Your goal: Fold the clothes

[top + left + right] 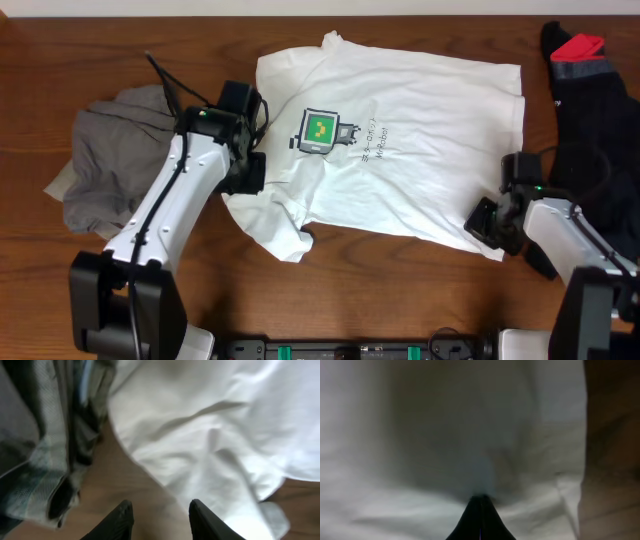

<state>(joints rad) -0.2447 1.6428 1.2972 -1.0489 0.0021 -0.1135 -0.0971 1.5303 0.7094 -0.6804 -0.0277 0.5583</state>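
The right tool (480,499) is pressed shut on a pinch of the white T-shirt (420,150) at its near right corner. The shirt lies spread print-up in the middle of the worktop (400,300). The left tool (160,512) stands narrowly parted and empty at the shirt's left edge. A grey-khaki garment (105,165) lies bunched at the left, and a black-and-red garment (585,80) at the far right.
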